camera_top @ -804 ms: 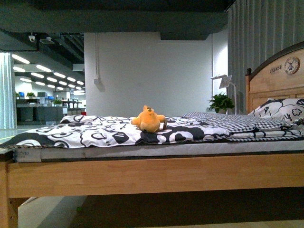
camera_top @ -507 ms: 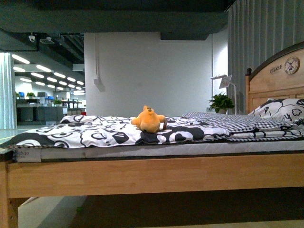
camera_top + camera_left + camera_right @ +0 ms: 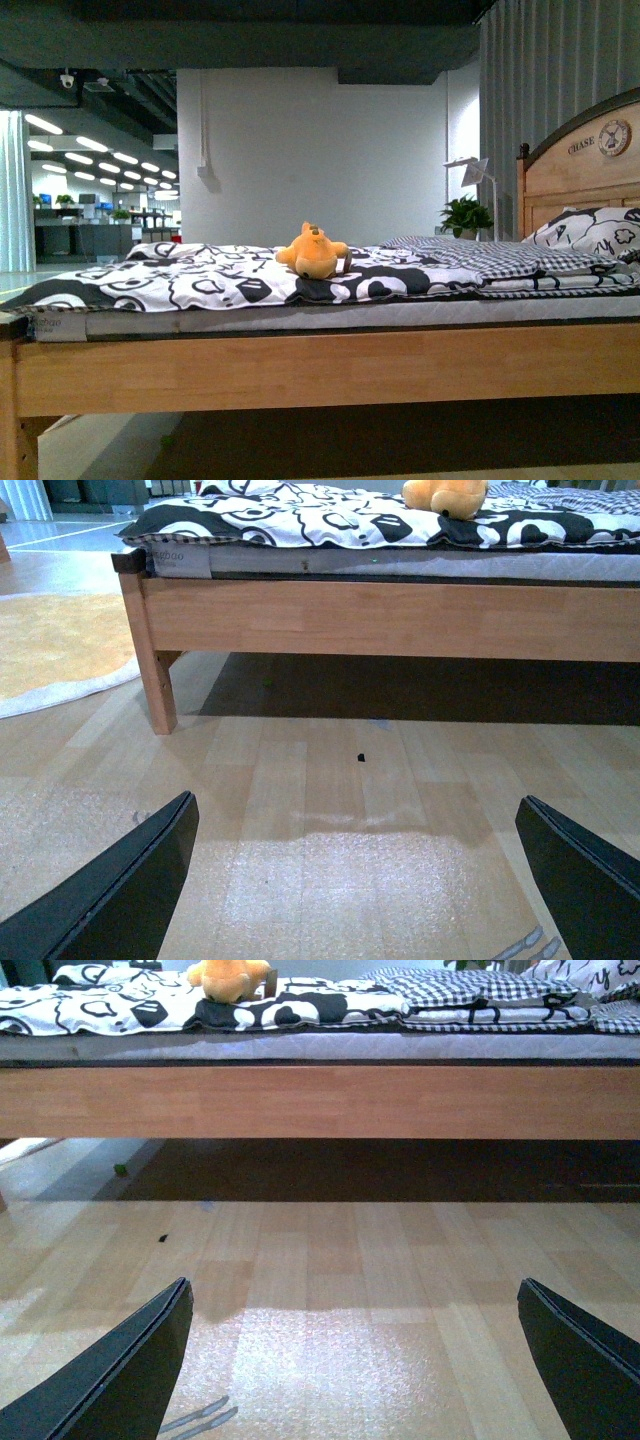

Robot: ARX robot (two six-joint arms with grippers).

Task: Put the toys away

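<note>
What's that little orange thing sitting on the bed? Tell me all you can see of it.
It is a soft orange-yellow plush animal, rounded and fuzzy-looking, with small pointed ears on top. A thin brown piece shows at one side; what it is cannot be told. It sits near the middle of the wooden bed, resting on the black-and-white patterned quilt; nothing else touches it. Its face is too small to make out.

The plush toy (image 3: 314, 252) was seen to be orange-yellow. The quilt (image 3: 200, 282) was printed with black-and-white swirls, the blanket (image 3: 480, 262) was checked in black and white, and the bed frame (image 3: 330, 368) was finished in pale honey-coloured wood.
</note>
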